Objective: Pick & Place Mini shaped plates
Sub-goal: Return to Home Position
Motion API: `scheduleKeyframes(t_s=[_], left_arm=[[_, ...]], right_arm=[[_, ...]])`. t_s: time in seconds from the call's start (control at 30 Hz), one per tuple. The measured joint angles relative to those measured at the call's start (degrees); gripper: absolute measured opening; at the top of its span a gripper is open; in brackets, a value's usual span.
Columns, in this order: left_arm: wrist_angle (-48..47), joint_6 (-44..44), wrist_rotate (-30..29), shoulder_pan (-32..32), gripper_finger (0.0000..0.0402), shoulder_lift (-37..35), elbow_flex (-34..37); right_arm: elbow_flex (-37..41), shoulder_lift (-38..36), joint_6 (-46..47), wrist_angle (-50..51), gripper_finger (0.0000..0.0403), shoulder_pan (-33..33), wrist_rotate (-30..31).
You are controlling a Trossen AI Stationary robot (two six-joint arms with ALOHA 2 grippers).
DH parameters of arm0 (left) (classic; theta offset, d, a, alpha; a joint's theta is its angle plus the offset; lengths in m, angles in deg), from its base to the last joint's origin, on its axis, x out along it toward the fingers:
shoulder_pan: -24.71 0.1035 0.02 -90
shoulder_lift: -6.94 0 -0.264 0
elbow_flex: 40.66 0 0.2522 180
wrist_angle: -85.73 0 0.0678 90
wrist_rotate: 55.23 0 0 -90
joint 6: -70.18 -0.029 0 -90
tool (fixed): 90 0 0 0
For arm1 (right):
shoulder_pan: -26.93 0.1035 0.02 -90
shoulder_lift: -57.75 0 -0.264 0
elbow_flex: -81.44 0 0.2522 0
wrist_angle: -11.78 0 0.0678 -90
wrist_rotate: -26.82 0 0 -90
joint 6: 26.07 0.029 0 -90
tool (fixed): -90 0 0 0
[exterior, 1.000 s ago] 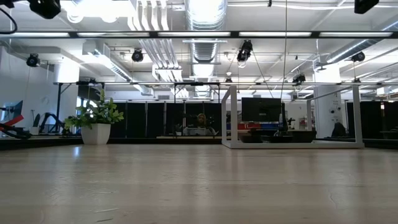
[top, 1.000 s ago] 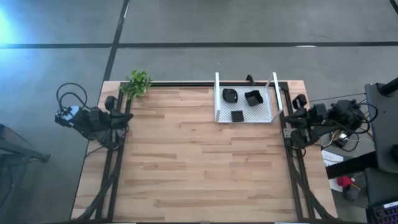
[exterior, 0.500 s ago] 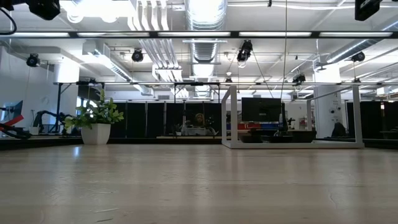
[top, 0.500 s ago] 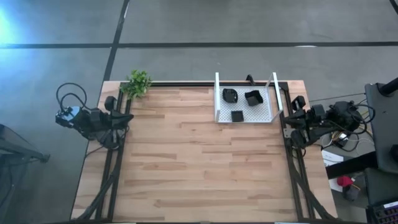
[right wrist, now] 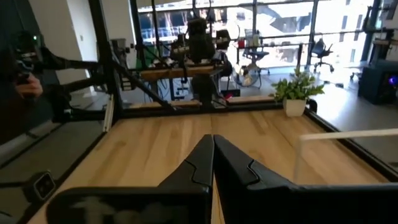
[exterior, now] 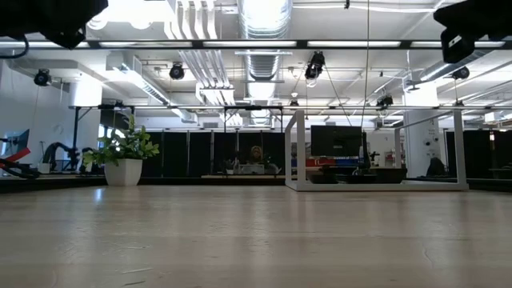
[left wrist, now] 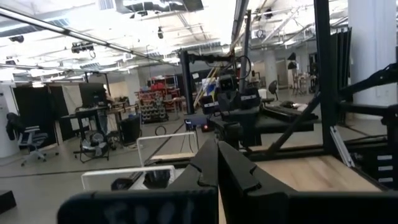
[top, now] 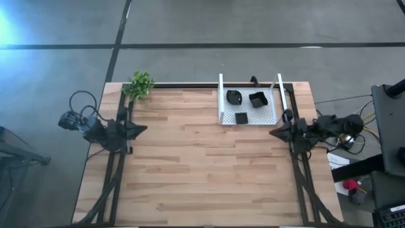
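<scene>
Mini shaped plates [top: 257, 99]: three black clusters inside white tray [top: 221, 104] (square one edge-parallel to walls). Left gripper [top: 143, 128], right gripper [top: 273, 133]: both clenched on nothing, tips pointing inward.

We see glossy black mini shaped plates [top: 242, 118] on a white dotted mesh tray [top: 269, 114], a pale plank-striped wooden tabletop [top: 202, 164], and a green plant [top: 140, 84].

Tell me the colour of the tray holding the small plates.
White tray, perforated floor; the high view shows it best.
</scene>
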Motion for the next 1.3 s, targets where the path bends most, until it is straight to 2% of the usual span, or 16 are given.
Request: scheduleKeyframes(t_s=[0.27,0.57,0.8,0.93,1.3], left_arm=[[5.70,0.35,-0.03,0.00,0.0000,0.00,6.45],[9.46,3.10,0.02,0.00,0.0000,-0.02,12.36],[7.92,3.45,0.07,0.00,0.0000,0.03,12.64],[3.31,4.28,0.02,0.00,0.0000,0.13,12.65],[2.25,4.48,-0.07,0.00,0.0000,1.07,12.65]], right_arm=[[7.81,-0.01,-0.75,-8.77,0.0008,-0.01,-0.02],[14.64,-0.01,-0.70,-12.73,0.0008,-0.02,-0.03],[17.58,0.80,-4.49,-18.85,0.0008,0.00,-0.26],[17.62,0.68,-8.56,-19.13,0.0008,0.00,-0.23],[17.62,0.80,-18.23,-19.03,0.0008,0.00,-0.20]])
